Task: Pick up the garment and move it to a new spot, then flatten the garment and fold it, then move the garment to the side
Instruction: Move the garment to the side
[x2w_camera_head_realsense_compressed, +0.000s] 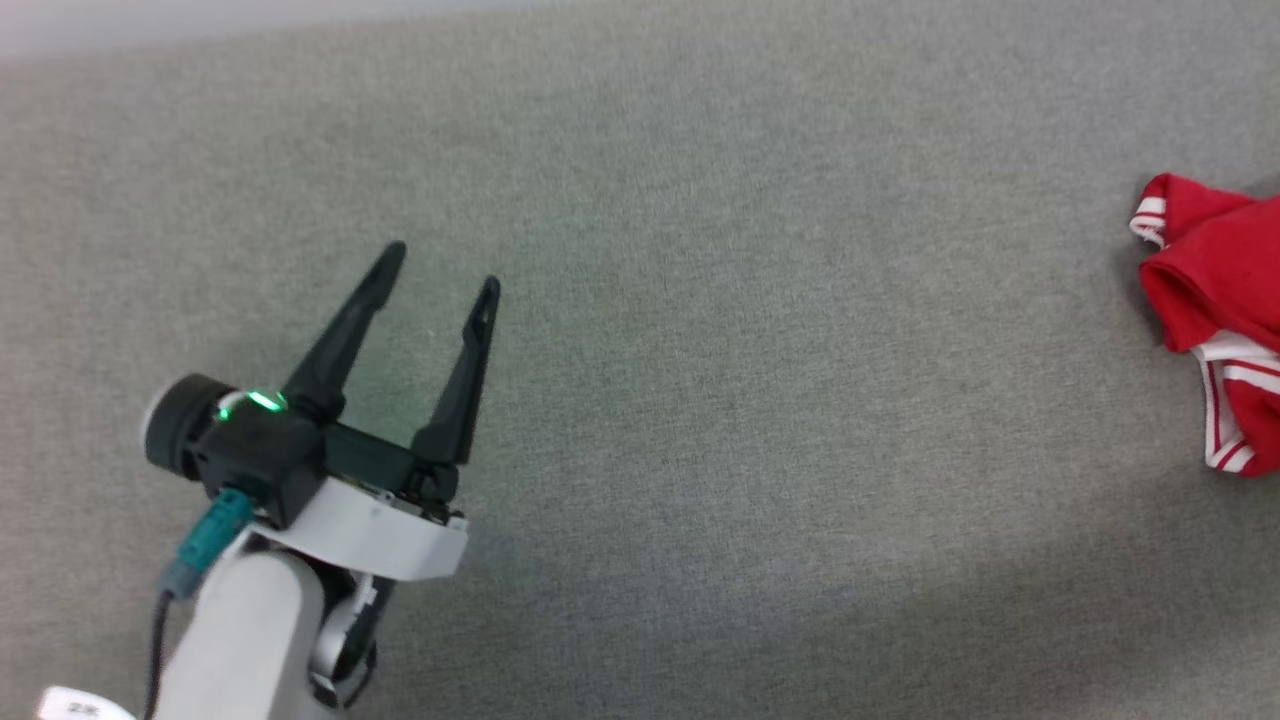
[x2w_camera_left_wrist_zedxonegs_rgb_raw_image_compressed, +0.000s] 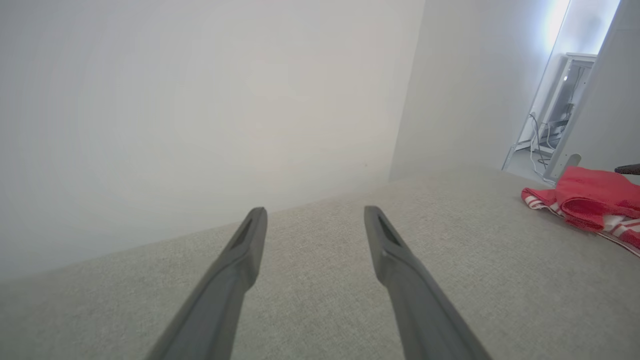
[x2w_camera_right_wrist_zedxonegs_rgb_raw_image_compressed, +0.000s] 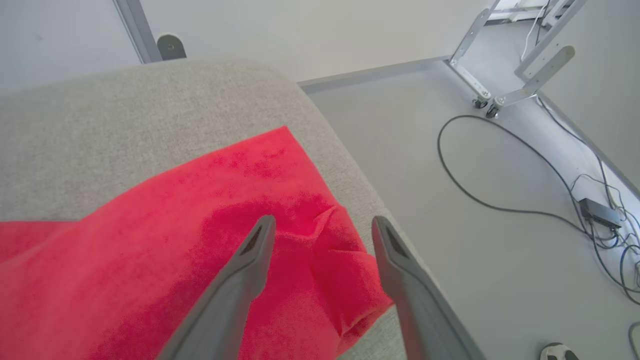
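Largest first: one grey padded surface (x2w_camera_head_realsense_compressed: 700, 350), spread across the whole head view. Next, one pale grey floor (x2w_camera_right_wrist_zedxonegs_rgb_raw_image_compressed: 450, 225), seen from the right wrist from 12 round to 5 o'clock, past the surface's rounded corner. Then one garment (x2w_camera_head_realsense_compressed: 1215, 270), red with red-and-white striped trim, bunched up and lying on the padded surface at the 3 o'clock edge of the head view, cut off by the frame; at 3 o'clock in the left wrist view too, well apart from the left arm. From the right wrist, red cloth from 9 down to 6 o'clock, with a folded corner reaching the surface's edge near 5 o'clock. Two grippers. Left gripper (x2w_camera_head_realsense_compressed: 442, 268) at 8 o'clock in the head view, above bare grey fabric, its two dark fingers spread wide and pointing toward 1 o'clock, nothing between them, one green light lit on its body. Right gripper (x2w_camera_right_wrist_zedxonegs_rgb_raw_image_compressed: 324, 221) low over the garment, its two fingers also spread wide, red cloth showing in the gap but not pinched. Two slanted metal legs (x2w_camera_right_wrist_zedxonegs_rgb_raw_image_compressed: 530, 82) on casters at 1 o'clock on the floor. One long black cable (x2w_camera_right_wrist_zedxonegs_rgb_raw_image_compressed: 450, 170) looping from 1 toward 3 o'clock, into a tangle of thinner cables, too many to count. Smallest, one black adapter box (x2w_camera_right_wrist_zedxonegs_rgb_raw_image_compressed: 597, 212) at 3 o'clock.
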